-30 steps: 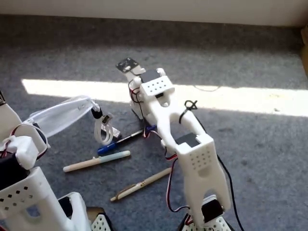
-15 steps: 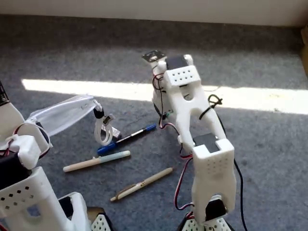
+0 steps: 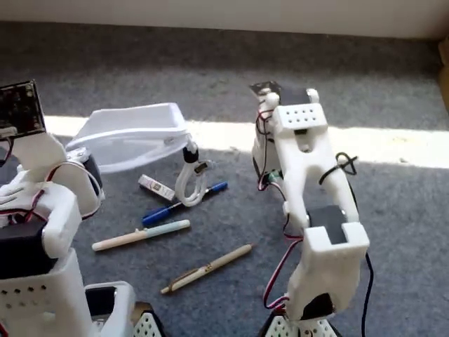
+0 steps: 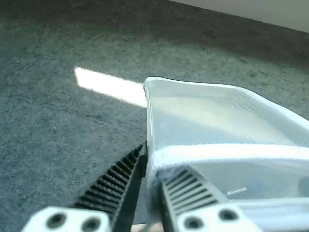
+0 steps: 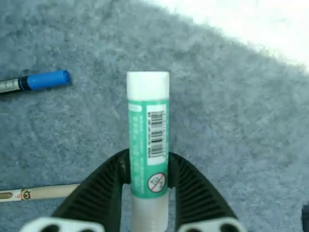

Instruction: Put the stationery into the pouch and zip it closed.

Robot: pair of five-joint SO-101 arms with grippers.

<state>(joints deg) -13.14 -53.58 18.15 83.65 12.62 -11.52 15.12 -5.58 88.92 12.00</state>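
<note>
Right wrist view: seemingly a glue stick clamped in right tool.

pouch lifted and shifted right; right arm swung right.

Clear pouch held up over the grey carpet by the left arm, with a white cord loop hanging from its corner. Flat on the carpet below: small white block, blue pen, pale pen, beige pen. Right arm bent downward just beside them.
</note>
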